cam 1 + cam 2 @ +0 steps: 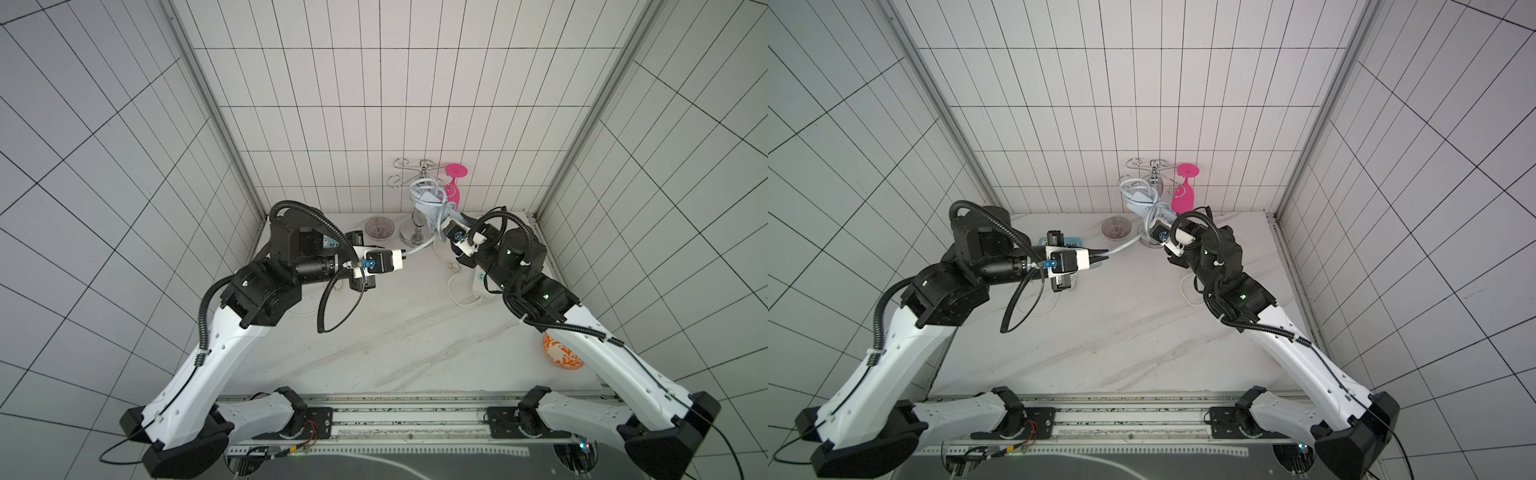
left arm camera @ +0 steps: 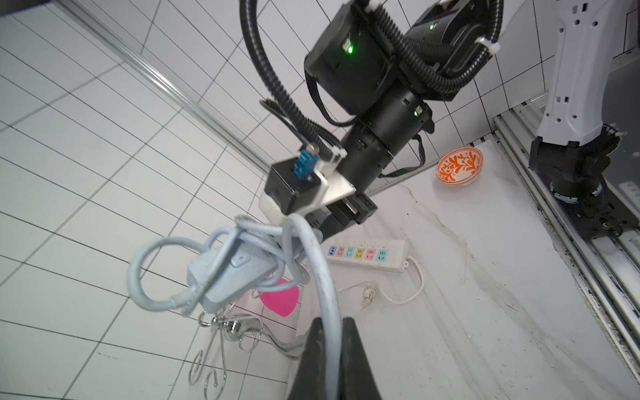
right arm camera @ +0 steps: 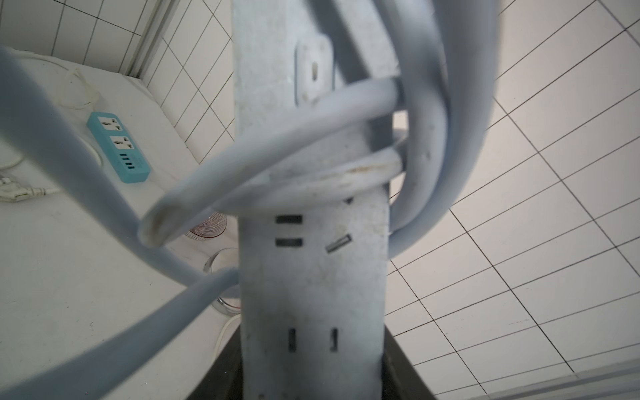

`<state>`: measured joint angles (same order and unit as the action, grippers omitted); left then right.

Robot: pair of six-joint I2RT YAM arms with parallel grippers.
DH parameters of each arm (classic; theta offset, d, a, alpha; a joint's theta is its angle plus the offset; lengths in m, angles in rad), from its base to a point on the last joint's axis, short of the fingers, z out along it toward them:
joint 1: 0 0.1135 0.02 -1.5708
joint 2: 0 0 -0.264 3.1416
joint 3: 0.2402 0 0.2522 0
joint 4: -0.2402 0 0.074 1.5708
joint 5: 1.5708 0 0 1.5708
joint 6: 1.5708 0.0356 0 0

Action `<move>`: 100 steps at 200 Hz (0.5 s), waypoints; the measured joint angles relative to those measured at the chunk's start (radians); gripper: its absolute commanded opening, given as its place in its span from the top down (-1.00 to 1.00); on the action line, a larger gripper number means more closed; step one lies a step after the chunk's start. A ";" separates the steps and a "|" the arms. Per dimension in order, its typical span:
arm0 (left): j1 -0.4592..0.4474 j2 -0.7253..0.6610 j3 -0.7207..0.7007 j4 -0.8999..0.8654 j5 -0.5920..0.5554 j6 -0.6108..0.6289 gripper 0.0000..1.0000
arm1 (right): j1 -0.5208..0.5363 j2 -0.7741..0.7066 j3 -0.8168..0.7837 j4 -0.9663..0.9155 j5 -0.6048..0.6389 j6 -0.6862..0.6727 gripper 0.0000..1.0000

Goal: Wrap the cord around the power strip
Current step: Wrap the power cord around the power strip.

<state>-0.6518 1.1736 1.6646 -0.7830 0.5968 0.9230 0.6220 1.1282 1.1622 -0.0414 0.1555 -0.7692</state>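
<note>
Your right tool (image 3: 311, 346) is clamped on the slim, rounded power strip (image 3: 311, 284), held up off the marble bench (image 1: 395, 332). Your left tool (image 2: 331, 323) pinches its smooth, loosely looped cord (image 2: 325, 277), with bare bench between the arms.

A pink wine glass (image 1: 454, 196) was seen hung upside down on a chrome wire rack (image 1: 423, 167). A long white power strip with multicoloured sockets (image 2: 367, 254) was laid flat on the white marble-patterned tabletop (image 1: 395, 332). An orange-patterned round bowl (image 2: 459, 167) was set well apart.
</note>
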 measured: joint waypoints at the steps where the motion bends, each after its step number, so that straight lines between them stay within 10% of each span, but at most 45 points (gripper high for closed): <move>1: 0.000 0.001 0.005 0.000 0.003 0.003 1.00 | 0.000 0.000 0.000 -0.001 -0.001 0.001 1.00; 100: 0.000 0.212 0.274 -0.038 0.046 0.176 1.00 | 0.056 -0.021 -0.028 -0.135 -0.107 -0.003 1.00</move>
<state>-0.6518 1.3857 1.9388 -0.8207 0.6430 1.0988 0.6781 1.1069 1.1339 -0.1761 0.0486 -0.7723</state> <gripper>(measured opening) 0.065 0.451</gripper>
